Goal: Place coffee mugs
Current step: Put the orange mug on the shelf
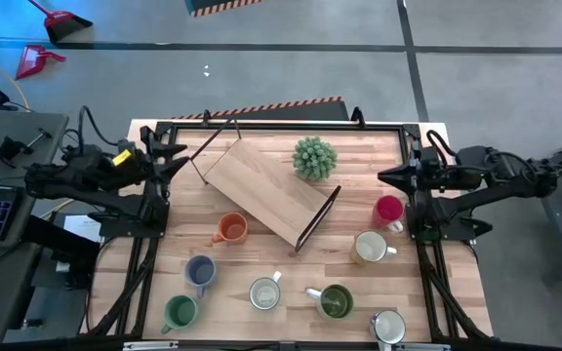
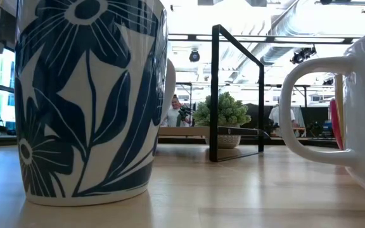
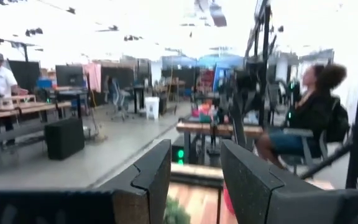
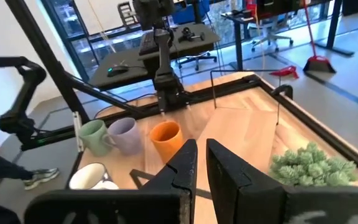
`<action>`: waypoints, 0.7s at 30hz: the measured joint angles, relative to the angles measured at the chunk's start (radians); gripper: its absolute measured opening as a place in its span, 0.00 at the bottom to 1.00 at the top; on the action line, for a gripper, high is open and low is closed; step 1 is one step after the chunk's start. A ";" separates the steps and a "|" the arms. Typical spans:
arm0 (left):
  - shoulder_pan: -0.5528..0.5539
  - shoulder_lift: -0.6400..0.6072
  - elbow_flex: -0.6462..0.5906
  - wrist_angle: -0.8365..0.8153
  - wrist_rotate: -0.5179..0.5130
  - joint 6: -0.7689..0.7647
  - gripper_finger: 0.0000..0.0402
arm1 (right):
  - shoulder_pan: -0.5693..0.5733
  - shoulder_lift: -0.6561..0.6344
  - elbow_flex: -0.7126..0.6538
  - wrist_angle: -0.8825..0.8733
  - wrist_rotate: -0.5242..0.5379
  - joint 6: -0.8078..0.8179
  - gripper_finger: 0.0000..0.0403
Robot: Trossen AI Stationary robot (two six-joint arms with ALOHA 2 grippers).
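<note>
Eight mugs stand on their bases on the wooden table: orange (image 1: 230,228), blue-grey (image 1: 200,271), bright green (image 1: 180,312), a white one with a blue flower pattern (image 1: 264,292), dark olive (image 1: 335,302), white (image 1: 388,327), cream (image 1: 369,248) and red-pink (image 1: 389,211). My left gripper (image 1: 179,156) hovers open at the table's far left corner, its fingers (image 3: 148,174) spread and aimed at the room. My right gripper (image 1: 383,177) hangs by the right edge, just behind the red-pink mug, with only a narrow slit between its fingers (image 4: 185,162). It faces the orange mug (image 4: 166,137).
A wooden shelf board on a black wire frame (image 1: 266,190) lies slanted mid-table, and a spiky green potted plant (image 1: 314,158) stands behind it. Close to the low camera are the patterned mug (image 2: 87,101) and a white mug's handle (image 2: 309,107). People sit and stand in the room beyond.
</note>
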 joint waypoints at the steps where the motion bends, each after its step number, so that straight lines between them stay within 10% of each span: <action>1: 0.000 0.006 0.000 0.013 0.000 -0.001 0.33 | 0.000 0.004 0.000 0.012 0.011 -0.004 0.06; 21: 0.005 0.139 0.000 0.121 -0.179 -0.027 0.33 | 0.000 0.072 0.000 0.205 0.228 -0.136 0.06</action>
